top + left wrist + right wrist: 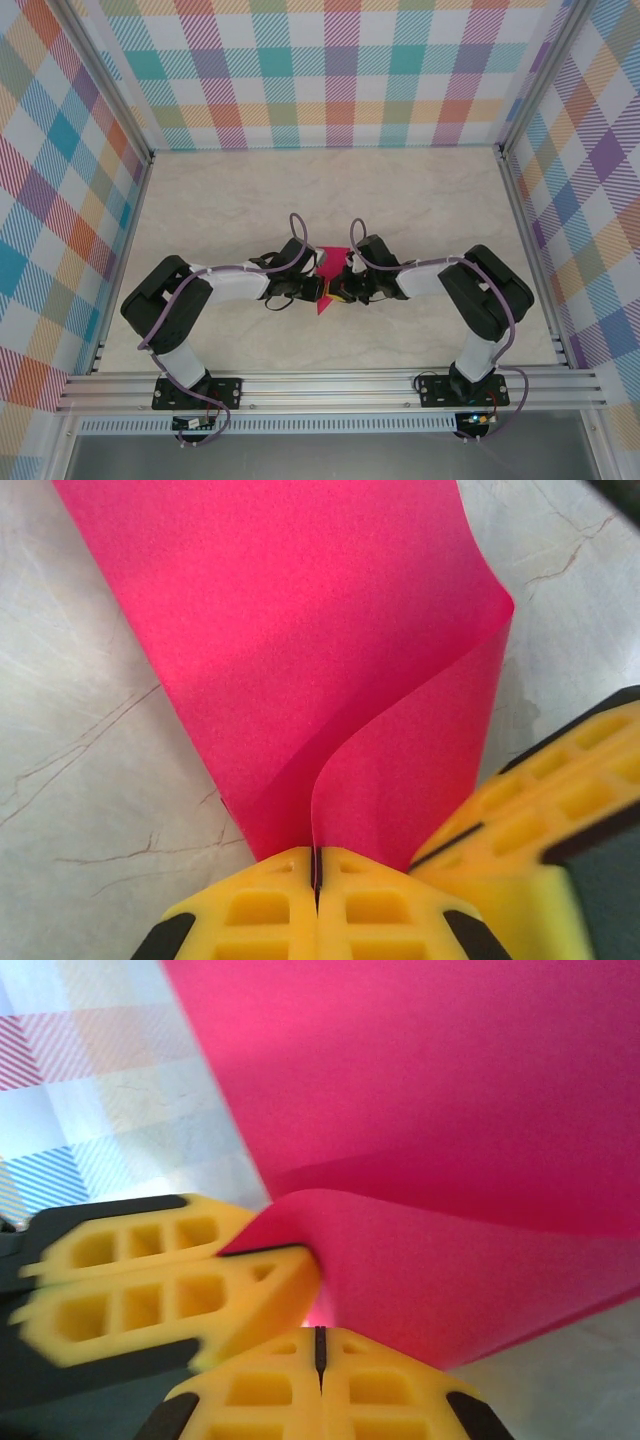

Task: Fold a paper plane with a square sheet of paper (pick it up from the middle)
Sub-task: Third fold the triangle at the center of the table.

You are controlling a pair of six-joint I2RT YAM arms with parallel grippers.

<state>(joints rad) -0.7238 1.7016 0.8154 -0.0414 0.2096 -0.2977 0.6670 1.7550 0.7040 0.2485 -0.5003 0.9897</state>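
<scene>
The square sheet of paper [331,262] is magenta-pink and lies between both grippers on the middle of the table. In the left wrist view the sheet [300,630] curls in two layers, and my left gripper [317,865] is shut on its lower edge. My left gripper [318,290] and right gripper [345,290] meet tip to tip. In the right wrist view the sheet [450,1110] bends over my right gripper [320,1345]. That gripper is shut with its tips against the paper, and no paper shows in its slit. The left fingers [150,1280] pinch a corner there.
The marble-patterned tabletop [330,190] stretches beyond the grippers. Plaid walls [340,70] and aluminium rails [330,390] enclose it. The right gripper's yellow fingers [560,790] crowd close beside my left gripper.
</scene>
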